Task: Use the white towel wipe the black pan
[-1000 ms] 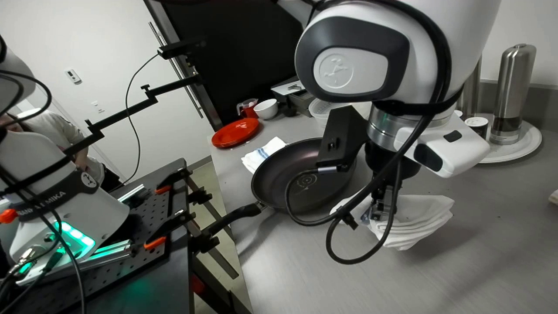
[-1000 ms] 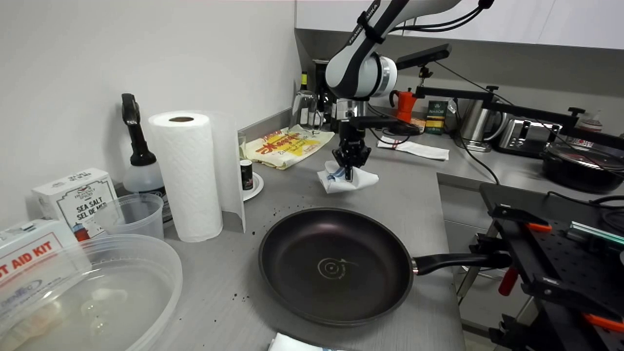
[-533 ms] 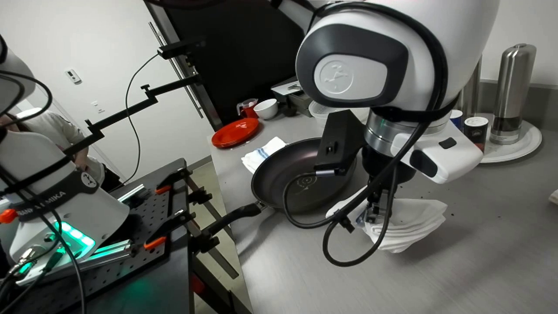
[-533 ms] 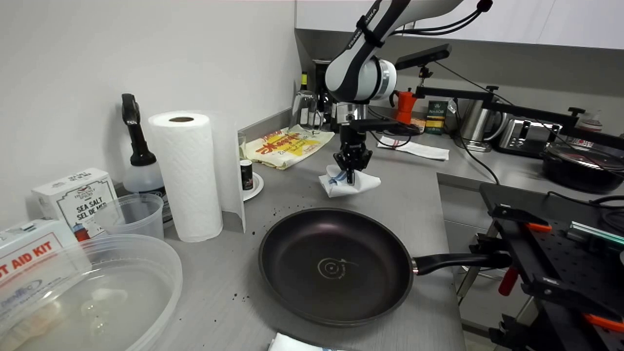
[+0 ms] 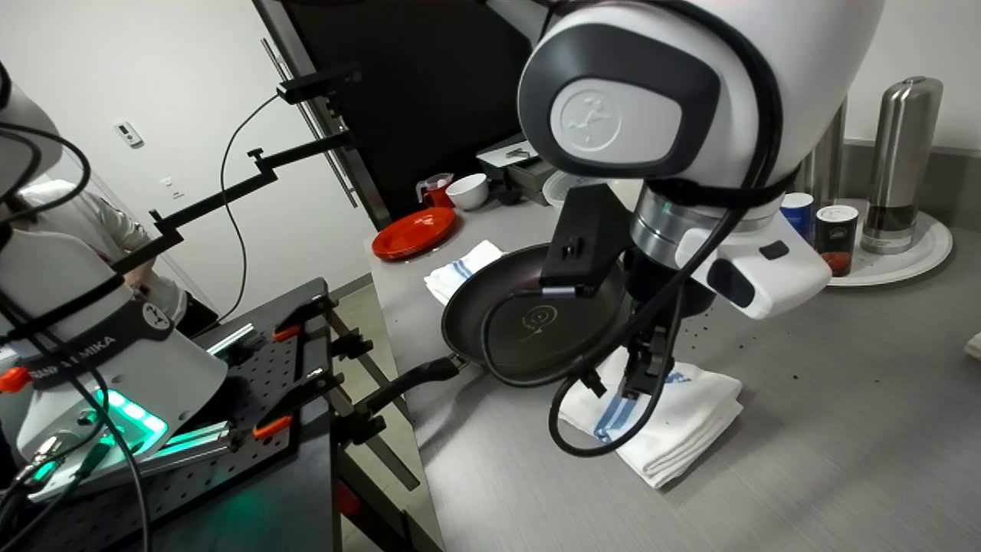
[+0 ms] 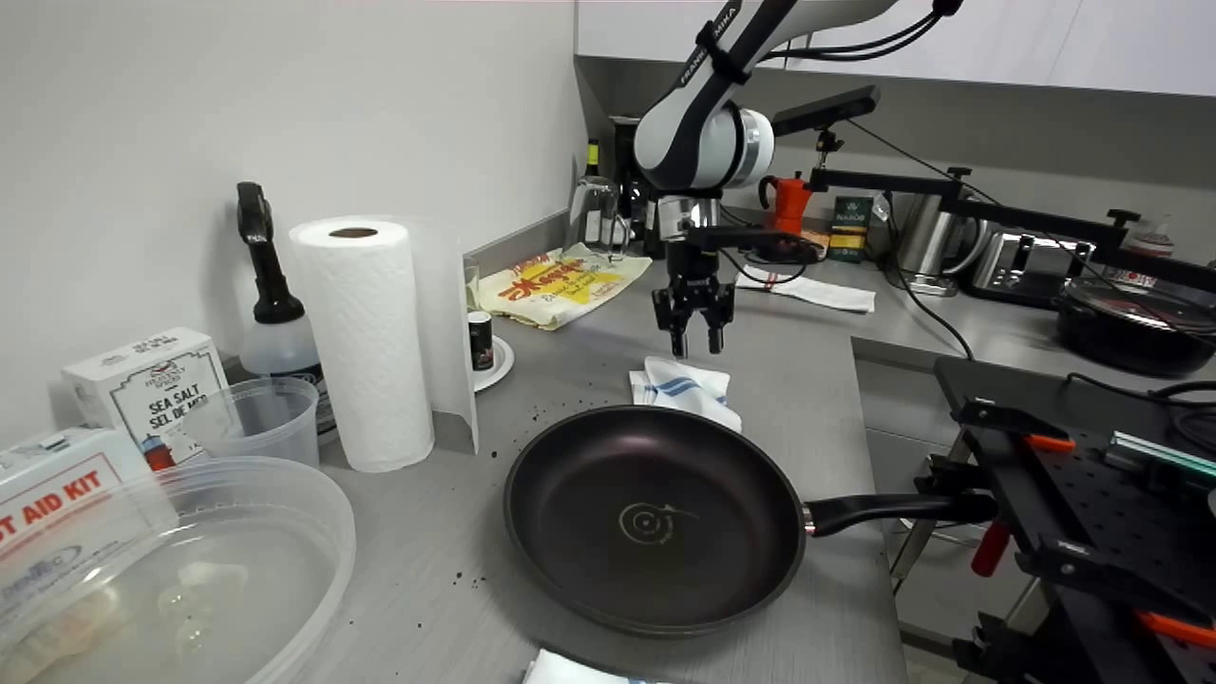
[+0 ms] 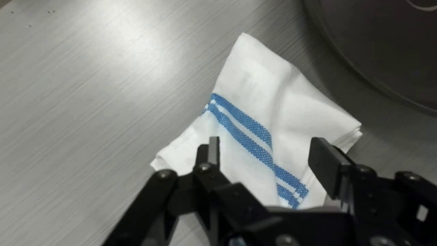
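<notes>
You see the folded white towel [image 7: 245, 116], blue-striped and creased, lying on the counter [image 6: 427, 551] just beside the round black pan [image 6: 655, 560], which sits upright, handle [image 6: 893, 511] jutting past the edge.

The white towel [image 7: 266, 133] shows two blue stripes with a white line between them; in the wrist view the blue breaks into fine pale dots. The black pan [image 6: 655, 570] is dark inside, with a plum tinge at its far wall and a pale ringed emblem at the centre; its handle [image 6: 893, 511] and the pincer [image 6: 697, 345] are black too. The desk [image 6: 427, 532] is streaky grey with dark specks. In an exterior view, the paper-towel roll [image 6: 366, 351] at left is white, the printed sheet [image 6: 560, 283] beyond it pale yellow with red lettering, the far cloth [image 6: 817, 293] white with red stripes. In an exterior view, the dish [image 5: 414, 232] is orange-red, the bowl [image 5: 469, 192] white
</notes>
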Controlling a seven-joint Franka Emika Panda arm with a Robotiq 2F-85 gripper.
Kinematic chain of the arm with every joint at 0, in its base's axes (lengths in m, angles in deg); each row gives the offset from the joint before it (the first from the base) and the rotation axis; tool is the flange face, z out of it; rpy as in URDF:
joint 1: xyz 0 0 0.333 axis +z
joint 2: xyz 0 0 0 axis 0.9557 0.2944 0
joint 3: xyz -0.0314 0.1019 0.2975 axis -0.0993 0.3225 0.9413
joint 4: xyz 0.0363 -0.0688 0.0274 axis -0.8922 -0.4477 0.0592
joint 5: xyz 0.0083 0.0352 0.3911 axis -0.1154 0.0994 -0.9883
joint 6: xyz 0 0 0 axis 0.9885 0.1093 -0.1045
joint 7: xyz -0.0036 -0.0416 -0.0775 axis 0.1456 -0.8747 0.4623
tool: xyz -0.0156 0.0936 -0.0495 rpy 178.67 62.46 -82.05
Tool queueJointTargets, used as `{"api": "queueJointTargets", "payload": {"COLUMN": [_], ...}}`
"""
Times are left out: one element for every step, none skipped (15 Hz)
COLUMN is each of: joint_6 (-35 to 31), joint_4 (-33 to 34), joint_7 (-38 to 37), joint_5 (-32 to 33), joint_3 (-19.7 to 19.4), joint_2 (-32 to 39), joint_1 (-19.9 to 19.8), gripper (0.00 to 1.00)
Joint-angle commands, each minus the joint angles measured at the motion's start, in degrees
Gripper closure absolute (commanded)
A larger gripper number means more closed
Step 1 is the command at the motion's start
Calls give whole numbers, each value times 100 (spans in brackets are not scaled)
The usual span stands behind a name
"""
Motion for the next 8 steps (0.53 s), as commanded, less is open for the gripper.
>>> {"api": "queueJointTargets", "payload": {"joint_6": [379, 516, 637, 702, 780, 843, 943, 1003], "joint_4": [-540, -697, -832, -1014, -1176, -1361, -1524, -1741], "joint_7": [115, 205, 272, 369, 433, 541, 607, 659], "joint_5": [-21, -3, 20, 29, 49, 43, 48, 58], "joint_3": [47, 57, 51, 46, 26, 32, 24, 18], "joint_2": [-855, -1145, -1402, -1717, -2008, -2313, -2612, -2940], "joint_1": [50, 60, 82, 107, 141, 166, 199, 256], "gripper": [2, 0, 0, 0, 0, 0, 0, 0]}}
